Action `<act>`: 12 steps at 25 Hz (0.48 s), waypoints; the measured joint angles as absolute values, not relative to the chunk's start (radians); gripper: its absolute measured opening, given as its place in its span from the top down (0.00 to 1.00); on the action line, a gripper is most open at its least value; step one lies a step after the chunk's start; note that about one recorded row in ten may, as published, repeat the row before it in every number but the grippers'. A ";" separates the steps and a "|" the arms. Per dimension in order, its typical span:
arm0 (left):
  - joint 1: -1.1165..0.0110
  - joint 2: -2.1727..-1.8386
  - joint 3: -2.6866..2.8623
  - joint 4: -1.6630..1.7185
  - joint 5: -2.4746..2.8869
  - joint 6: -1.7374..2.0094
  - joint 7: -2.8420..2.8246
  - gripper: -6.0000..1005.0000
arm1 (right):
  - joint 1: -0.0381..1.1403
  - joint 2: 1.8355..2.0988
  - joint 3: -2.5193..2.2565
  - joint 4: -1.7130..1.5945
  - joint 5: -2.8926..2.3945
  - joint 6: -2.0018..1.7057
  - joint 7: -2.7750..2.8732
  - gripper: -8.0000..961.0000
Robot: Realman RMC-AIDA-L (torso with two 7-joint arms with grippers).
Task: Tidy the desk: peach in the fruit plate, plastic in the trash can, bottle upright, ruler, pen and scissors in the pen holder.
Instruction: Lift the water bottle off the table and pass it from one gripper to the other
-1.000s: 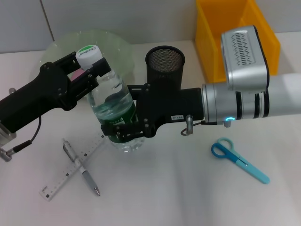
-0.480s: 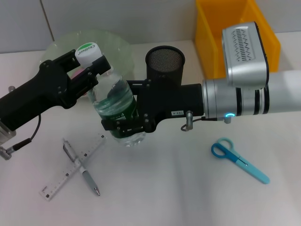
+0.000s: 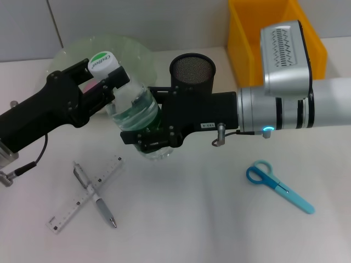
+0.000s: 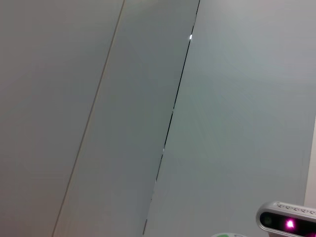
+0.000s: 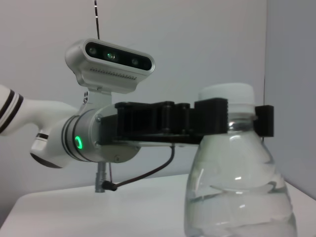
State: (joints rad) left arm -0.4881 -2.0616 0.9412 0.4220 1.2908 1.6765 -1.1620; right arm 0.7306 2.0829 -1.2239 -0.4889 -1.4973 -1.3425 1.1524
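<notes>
I see left claw [image 3: 112, 81] clamped at bottle [image 3: 134, 112] neck, bottle nearly upright before plate [image 3: 137, 52]; right claw [image 3: 148, 143] grips its base. Risk: uneven release tips it onto ruler [image 3: 85, 193], or knocks holder [image 3: 192, 74]

Bottle [image 3: 134, 109]: clear glossy plastic, green film label, smooth white cap. Left gripper [image 3: 112, 82] and right gripper [image 3: 148, 143]: matt black, hard-looking housings; the right arm behind it has brushed silver metal-like casing with black bands. Pen holder [image 3: 192, 74]: black wire mesh, dull finish. Trash can [image 3: 312, 46]: bright yellow smooth plastic, slight sheen. Fruit plate [image 3: 131, 49]: translucent pale green, glassy. Scissors [image 3: 279, 186]: glossy blue plastic handles, lighter blue blades. Ruler [image 3: 71, 211]: thin translucent white plastic. Pen [image 3: 94, 194]: silvery, shiny. Desk [image 3: 208, 219]: smooth matt white.
</notes>
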 joint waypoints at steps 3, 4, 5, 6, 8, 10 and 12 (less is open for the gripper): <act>-0.488 -2.060 0.939 0.422 1.291 1.675 -1.164 0.55 | 0.728 2.083 -1.223 -0.496 -1.497 -1.340 1.153 0.18; -0.488 -2.060 0.939 0.422 1.291 1.675 -1.164 0.55 | 0.728 2.083 -1.223 -0.498 -1.497 -1.339 1.153 0.18; -0.490 -2.060 0.940 0.422 1.292 1.672 -1.165 0.55 | 0.728 2.083 -1.223 -0.499 -1.497 -1.338 1.153 0.18; -0.490 -2.060 0.940 0.422 1.292 1.672 -1.165 0.55 | 0.728 2.083 -1.223 -0.499 -1.497 -1.338 1.153 0.18; -0.491 -2.059 0.942 0.422 1.292 1.667 -1.166 0.55 | 0.727 2.083 -1.222 -0.500 -1.497 -1.337 1.153 0.18; -0.492 -2.059 0.944 0.422 1.292 1.658 -1.166 0.55 | 0.727 2.083 -1.223 -0.500 -1.497 -1.336 1.153 0.18; -0.492 -2.059 0.945 0.422 1.293 1.650 -1.166 0.55 | 0.727 2.083 -1.222 -0.501 -1.497 -1.330 1.154 0.18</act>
State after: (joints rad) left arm -0.4923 -2.0587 0.9449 0.4218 1.2934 1.6497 -1.1659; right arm 0.7274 2.0826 -1.2224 -0.5012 -1.4974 -1.3304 1.1540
